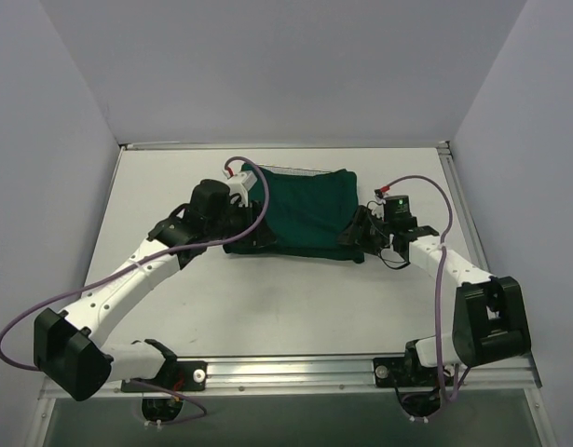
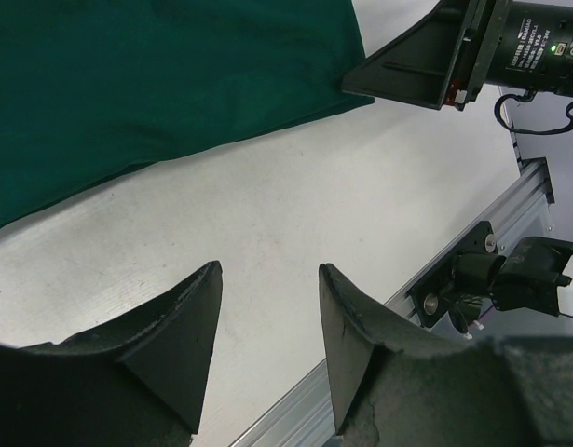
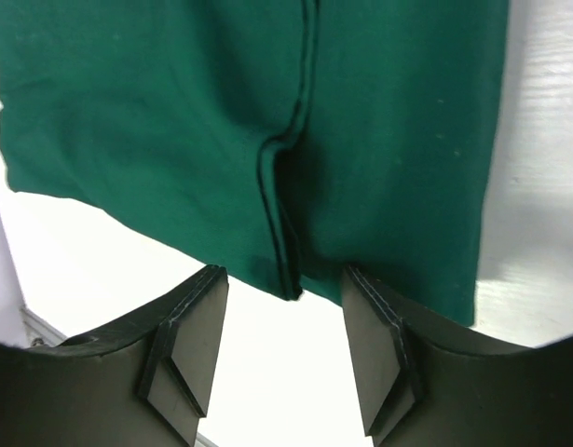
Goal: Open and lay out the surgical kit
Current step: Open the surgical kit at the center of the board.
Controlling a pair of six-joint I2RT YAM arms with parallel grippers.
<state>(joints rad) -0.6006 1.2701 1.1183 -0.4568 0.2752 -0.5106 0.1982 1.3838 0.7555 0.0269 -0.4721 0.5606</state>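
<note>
The right gripper (image 3: 284, 279) stood partly open w/ nothing held, its jaws either side of the hemmed fold (image 3: 295, 121) where that fold ended at the cloth's edge. No pad was touching the fabric. The left gripper (image 2: 267, 270) was likewise partly open & empty, jaws over bare table (image 2: 267, 186), just near of the cloth.

The surgical kit showed only as its dark green cloth wrap (image 1: 305, 209). It lay folded shut mid-table, somewhat toward the far side, btwn the two grippers. The left gripper was at its near-left corner and the right gripper at its near-right corner.

Handling, as a judgement: the wrap looked soft, limp & light, so it would prob. sag and drag rather than lift as one piece. Anything hard inside would be stiffer & heavier, and small metal bits could slide if the bundle got tipped. The best hold seemed the free hemmed corner on the right-hand near side. It's a doubled edge, easy to pinch, and could be peeled outward & low so the contents stay flat. A grab mid-panel would prob. bunch several layers at once.

Count:
- Wrap: 1.
- Hemmed fold in view: 1.
- Grippers: 2, both empty.
- Mesh tray: 0 visible.
- Instruments: 0 visible.

Whether the tray & instruments sat under the cloth couldn't be told. Beyond the wrap the table ran out to the metal rail (image 2: 510, 205) at its near edge.
</note>
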